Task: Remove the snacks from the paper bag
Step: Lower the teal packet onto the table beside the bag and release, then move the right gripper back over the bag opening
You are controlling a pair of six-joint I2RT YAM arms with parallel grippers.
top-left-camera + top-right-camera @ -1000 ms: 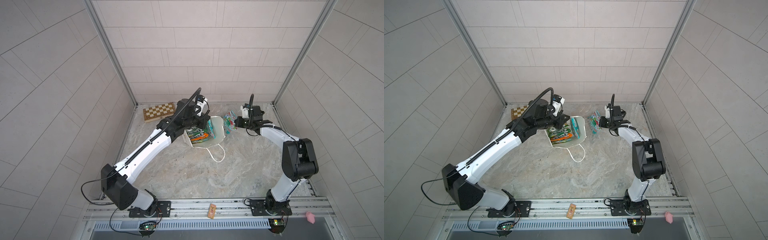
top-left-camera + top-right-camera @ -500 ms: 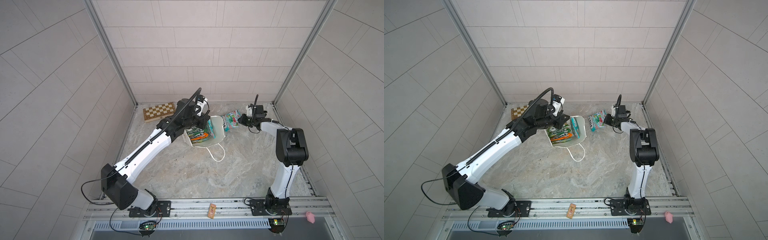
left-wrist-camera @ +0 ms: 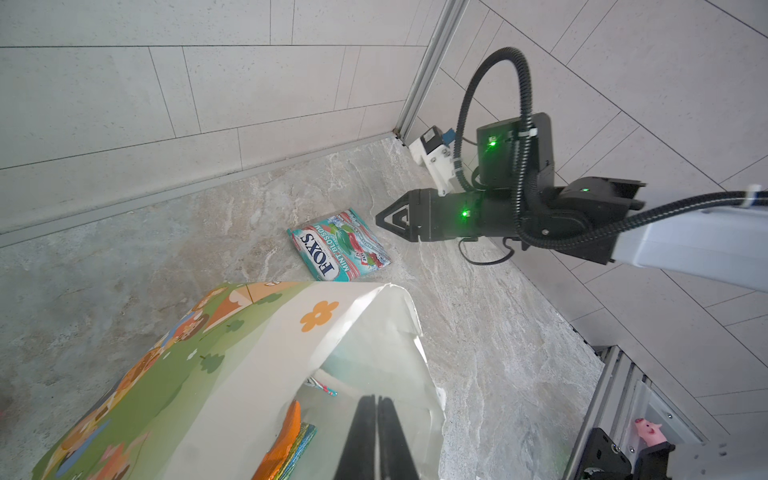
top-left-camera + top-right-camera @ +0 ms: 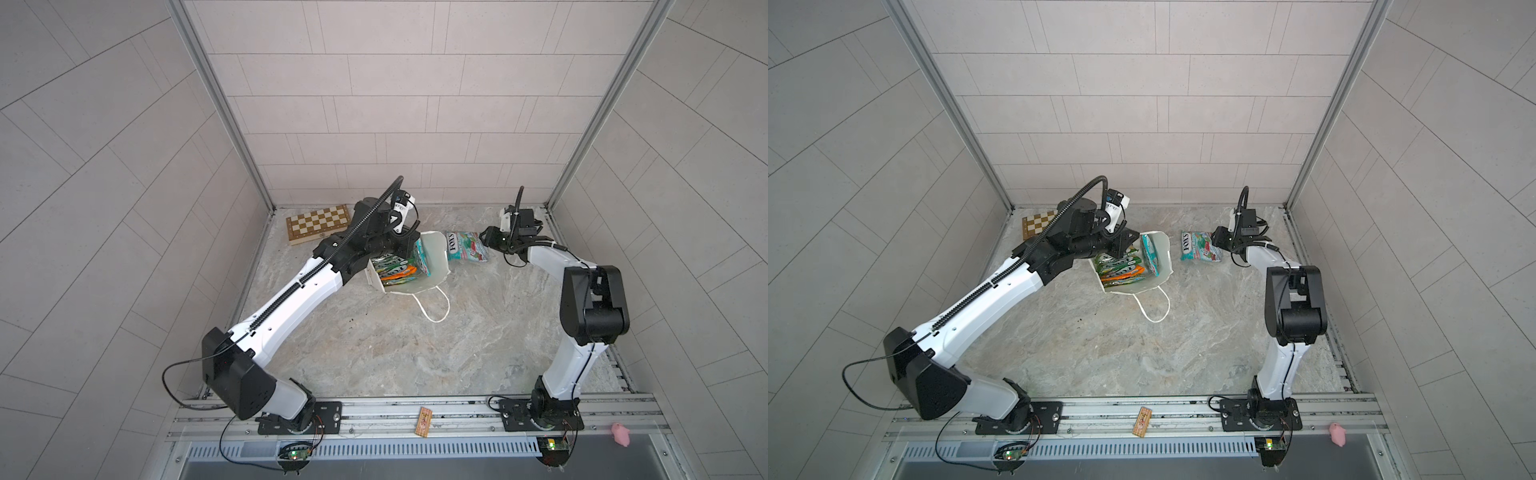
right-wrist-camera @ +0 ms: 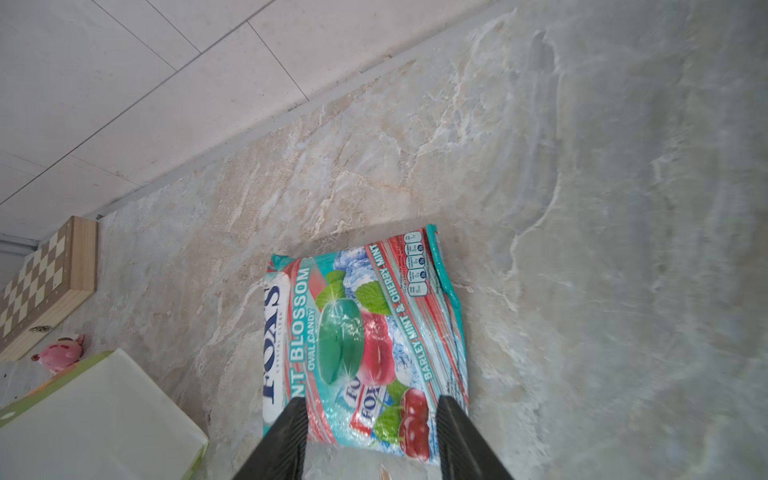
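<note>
In both top views I see the paper bag (image 4: 436, 249) propped mouth-up, with the left gripper (image 4: 409, 243) at its rim on the side toward the chessboard box (image 4: 318, 224). One teal packet (image 4: 466, 246) lies flat on the floor just beside the bag's opposite side, and the right gripper (image 4: 487, 241) sits at that packet's far edge. Inside the bag I count a second teal packet (image 4: 1149, 258) standing on edge, one orange-red packet (image 4: 1128, 276) and what I read as three green-yellow packets (image 4: 1116, 262), though they overlap. That makes one snack out and five to go. One cord handle (image 4: 1154, 309) trails on the floor in front of the bag. In the left wrist view, the left gripper's jaws are pressed together at the bag's mouth, apparently pinching paper, though I cannot see the sheet between them. In the right wrist view, the right gripper stands wide, jaws either side of the packet's edge, gripping nothing, and one pink toy (image 5: 62, 353) sits behind the bag. My worries are these: pulling away low could drag the glossy packet, reaching back in could snag the handle or crumple the thin wall, and a slipped left pinch would let the mouth fold shut.
</note>
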